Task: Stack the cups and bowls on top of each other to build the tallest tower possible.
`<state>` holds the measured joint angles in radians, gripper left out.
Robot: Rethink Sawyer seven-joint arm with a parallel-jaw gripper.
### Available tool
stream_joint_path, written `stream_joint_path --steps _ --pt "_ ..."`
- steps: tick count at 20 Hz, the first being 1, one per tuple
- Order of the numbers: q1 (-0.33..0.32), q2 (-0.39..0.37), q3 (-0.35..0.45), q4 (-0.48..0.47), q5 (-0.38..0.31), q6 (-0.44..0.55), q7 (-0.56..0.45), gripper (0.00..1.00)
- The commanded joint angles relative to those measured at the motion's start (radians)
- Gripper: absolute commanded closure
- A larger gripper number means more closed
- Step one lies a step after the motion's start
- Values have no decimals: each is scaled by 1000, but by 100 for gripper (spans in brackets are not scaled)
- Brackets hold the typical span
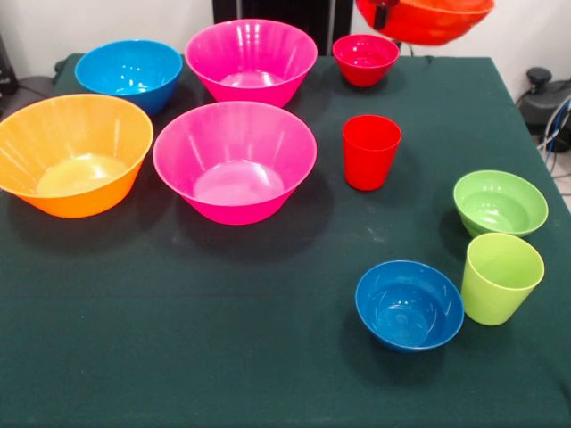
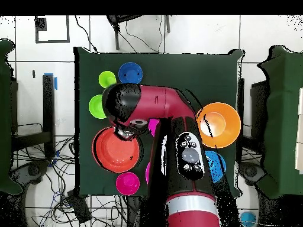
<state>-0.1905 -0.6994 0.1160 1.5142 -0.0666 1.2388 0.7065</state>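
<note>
My gripper (image 1: 385, 12) is shut on the rim of the wide red-orange bowl (image 1: 425, 20) and holds it in the air at the table's far side, above the small red bowl (image 1: 366, 59). In the overhead view the gripper (image 2: 127, 131) holds that bowl (image 2: 116, 151) beside the arm. The red cup (image 1: 371, 152) stands upright alone mid-table. The lime-green cup (image 1: 500, 278), small green bowl (image 1: 500, 202) and small blue bowl (image 1: 409, 305) stand apart at the near right. No pieces are stacked.
Two big pink bowls (image 1: 251, 61) (image 1: 235, 160), the yellow-orange bowl (image 1: 71, 153) and the mid-sized blue bowl (image 1: 129, 71) stand on the far left part of the green tablecloth (image 1: 178, 357). In the overhead view my arm (image 2: 177, 148) covers most of the pink bowls and the red cup.
</note>
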Motion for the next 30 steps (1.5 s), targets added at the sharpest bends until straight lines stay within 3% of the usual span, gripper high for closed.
stream_joint_path --steps 1,9,13,22,30 --pt "1 101 98 -72 32 64 148 100" --pt "-45 158 127 -41 72 -107 100 100" --pt "-64 177 138 -49 70 -142 77 100" --pt "-143 129 224 18 84 -318 15 100" --pt "-155 107 261 28 61 -331 35 100"
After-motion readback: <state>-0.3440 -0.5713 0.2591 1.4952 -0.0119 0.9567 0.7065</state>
